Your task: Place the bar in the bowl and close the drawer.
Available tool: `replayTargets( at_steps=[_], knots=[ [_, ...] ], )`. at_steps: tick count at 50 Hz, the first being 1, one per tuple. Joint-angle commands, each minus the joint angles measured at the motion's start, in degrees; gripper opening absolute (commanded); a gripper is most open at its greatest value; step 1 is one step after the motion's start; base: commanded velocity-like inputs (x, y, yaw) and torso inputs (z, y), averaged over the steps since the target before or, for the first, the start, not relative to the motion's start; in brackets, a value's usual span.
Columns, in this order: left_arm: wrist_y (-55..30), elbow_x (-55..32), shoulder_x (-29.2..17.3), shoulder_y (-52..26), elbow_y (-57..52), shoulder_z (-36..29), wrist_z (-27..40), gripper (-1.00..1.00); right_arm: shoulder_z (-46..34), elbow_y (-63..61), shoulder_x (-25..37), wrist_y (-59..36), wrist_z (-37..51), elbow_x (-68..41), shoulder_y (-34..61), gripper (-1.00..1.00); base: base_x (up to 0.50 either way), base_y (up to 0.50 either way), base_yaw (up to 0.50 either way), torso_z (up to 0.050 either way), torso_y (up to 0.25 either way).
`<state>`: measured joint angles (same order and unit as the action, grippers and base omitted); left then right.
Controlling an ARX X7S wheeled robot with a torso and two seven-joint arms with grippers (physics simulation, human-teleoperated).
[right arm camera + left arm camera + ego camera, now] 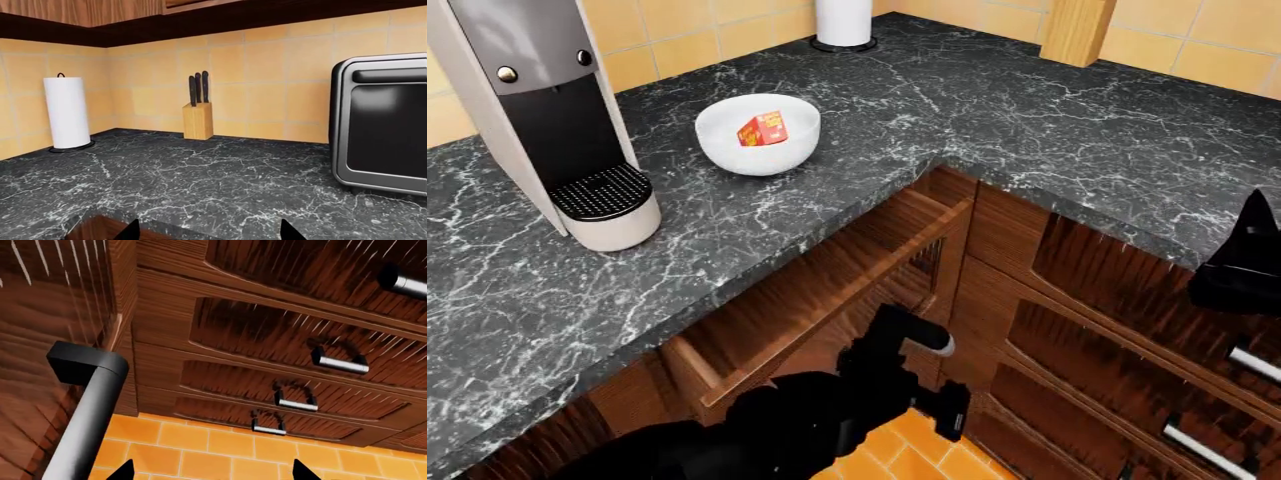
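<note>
**A:** Start closest in. What is the left arm doing?

**B:** In the head view it is the dark mass at the bottom centre, reaching down below the counter [988, 120] edge. Its left tool [941, 345] sits by the front of the drawer [827, 285], just beside the light end of the dark bar handle [87, 410]. From the left wrist view the handle runs close past the camera and two fingertips [123, 471] poke in at the bottom edge with a wide gap between them, so I read that tool as released, not gripping the handle.

**A:** And the drawer itself?

**B:** Open. It juts out diagonally through the middle of the head view, its inside exposed. That half of the job is not yet done. My guess is the arm is placed to push the front panel in.

**A:** The right side?

**B:** The right tool [1241, 262] is a dark shape at the right edge of the head view, above the silver-handled drawers [1208, 450]. Its wrist camera shows two tips spread apart at the bottom, with nothing between them, so released and empty. Beyond them it shows the paper-towel roll [67, 112], a knife block [198, 120] and a microwave [383, 125].

**A:** Farther back, the bar?

**B:** The bar [763, 129] already lies in the bowl [727, 140], upper left of the head view, leaning against the inner wall, just beside the coffee machine [547, 110]. So placing is finished; only closing remains.
</note>
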<state>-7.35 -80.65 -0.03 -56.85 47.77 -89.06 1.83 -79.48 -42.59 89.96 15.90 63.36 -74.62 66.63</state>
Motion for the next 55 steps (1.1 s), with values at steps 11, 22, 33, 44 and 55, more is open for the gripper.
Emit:
replayTargets(
  at_steps=[11,22,33,44,55],
  knots=[
    [2.4,-3.3,0.0,2.2,9.3,-0.3,0.3,1.0,-0.1,-0.3,0.0,0.4,0.1,0.3,-0.6,1.0,0.0,0.0,0.0,-0.001,0.0],
    [2.6,-5.1,0.0,2.3,12.5,-0.4,0.9,1.0,-0.3,-0.4,0.0,0.9,0.3,0.7,-1.0,1.0,0.0,0.0,0.0,0.0,0.0],
    [3.5,-6.5,0.0,2.1,17.0,-0.4,1.8,1.0,-0.5,-0.6,0.0,1.3,1.0,1.0,-1.4,1.0,0.0,0.0,0.0,-0.001,0.0],
    [4.4,-8.4,0.0,1.7,22.1,-0.6,2.1,1.0,-0.3,-0.7,-0.3,1.3,0.6,0.9,-1.6,1.0,0.0,0.0,0.0,0.0,0.0],
    [5.3,-10.9,0.0,1.4,26.0,-0.9,2.8,1.0,-0.4,-0.5,-0.3,1.7,0.5,0.9,-2.0,1.0,0.0,0.0,0.0,0.0,0.0]
  ],
)
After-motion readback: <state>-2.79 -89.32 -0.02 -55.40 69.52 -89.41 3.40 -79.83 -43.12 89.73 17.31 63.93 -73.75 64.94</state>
